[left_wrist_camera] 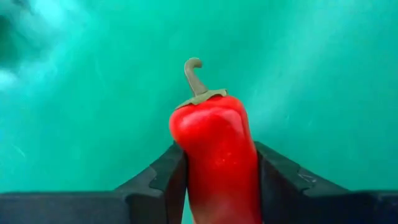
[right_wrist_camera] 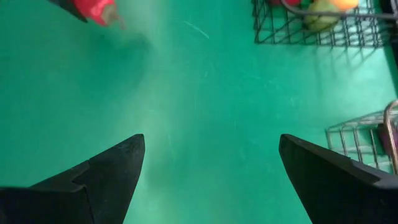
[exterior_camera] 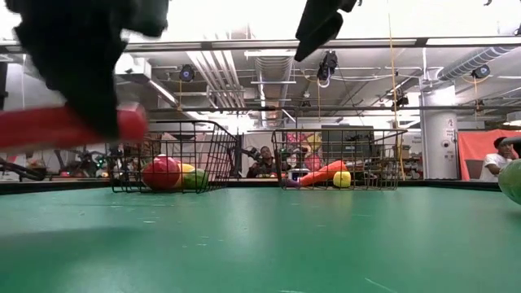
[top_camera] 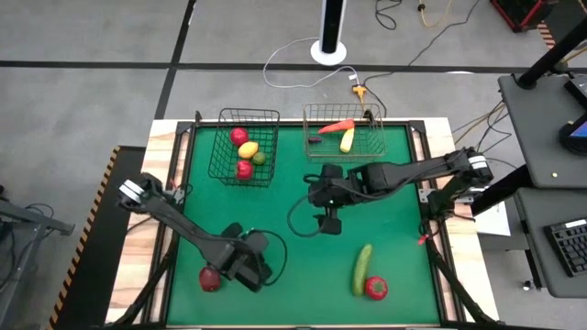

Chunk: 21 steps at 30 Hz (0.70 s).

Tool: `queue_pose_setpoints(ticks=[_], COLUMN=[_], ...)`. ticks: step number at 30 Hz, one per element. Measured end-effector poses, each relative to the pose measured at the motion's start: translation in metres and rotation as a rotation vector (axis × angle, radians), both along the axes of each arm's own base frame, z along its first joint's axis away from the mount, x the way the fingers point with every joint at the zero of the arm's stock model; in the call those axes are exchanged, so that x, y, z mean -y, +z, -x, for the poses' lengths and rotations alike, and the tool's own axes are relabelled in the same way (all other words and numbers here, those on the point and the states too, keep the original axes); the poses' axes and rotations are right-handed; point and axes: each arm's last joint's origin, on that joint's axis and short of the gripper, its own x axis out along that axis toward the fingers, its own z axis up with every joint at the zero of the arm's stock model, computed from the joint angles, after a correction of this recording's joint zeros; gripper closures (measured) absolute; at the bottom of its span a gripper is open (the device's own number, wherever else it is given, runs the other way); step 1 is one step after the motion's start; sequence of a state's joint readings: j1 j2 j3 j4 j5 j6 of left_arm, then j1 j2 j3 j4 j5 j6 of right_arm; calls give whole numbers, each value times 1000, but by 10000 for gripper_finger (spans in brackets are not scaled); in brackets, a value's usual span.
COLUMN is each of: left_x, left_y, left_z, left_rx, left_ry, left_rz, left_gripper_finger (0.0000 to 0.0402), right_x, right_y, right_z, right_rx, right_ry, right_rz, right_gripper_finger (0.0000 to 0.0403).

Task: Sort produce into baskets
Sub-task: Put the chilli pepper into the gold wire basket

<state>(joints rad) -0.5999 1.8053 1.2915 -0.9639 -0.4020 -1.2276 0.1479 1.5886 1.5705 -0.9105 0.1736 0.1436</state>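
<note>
Left gripper (left_wrist_camera: 217, 180): we see its fingers clamped on a red pepper (left_wrist_camera: 219, 155), near the table's front-left | right gripper (right_wrist_camera: 208, 168): we see its fingers wide apart, holding nothing, over mid-mat | black basket (top_camera: 246, 147) and silver basket (top_camera: 345, 130): far edge.

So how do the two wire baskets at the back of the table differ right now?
The black basket sits toward the left arm's side; the silver basket sits toward the right arm's side. The black one holds round produce, red, yellow and green; the silver one holds long pieces, an orange carrot and a yellow piece. The black basket's wire is dark, the silver basket's pale. Both are open-topped mesh, standing on the green mat.
</note>
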Motion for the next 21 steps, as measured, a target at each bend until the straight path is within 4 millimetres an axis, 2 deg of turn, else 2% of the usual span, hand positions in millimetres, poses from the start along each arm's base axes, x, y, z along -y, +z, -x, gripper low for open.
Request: queue_pose_setpoints(ticks=[7, 13, 16, 21], left_x=[-17, -31, -32, -26], left_y=[53, 96, 110, 117], left_z=[12, 25, 25, 17], left_rx=[238, 442, 496, 515], left_ry=[-99, -119, -165, -302], left_rz=[-232, -443, -499, -577], left_gripper_finger=[267, 267, 268, 268], right_x=[-19, -26, -27, -29], right_y=[-19, -50, -63, -80], right_z=[4, 2, -2, -7], right_rx=[152, 393, 554, 746], right_ry=[47, 70, 74, 89], right_rz=[11, -20, -35, -42], right_gripper_finger=[39, 39, 39, 39])
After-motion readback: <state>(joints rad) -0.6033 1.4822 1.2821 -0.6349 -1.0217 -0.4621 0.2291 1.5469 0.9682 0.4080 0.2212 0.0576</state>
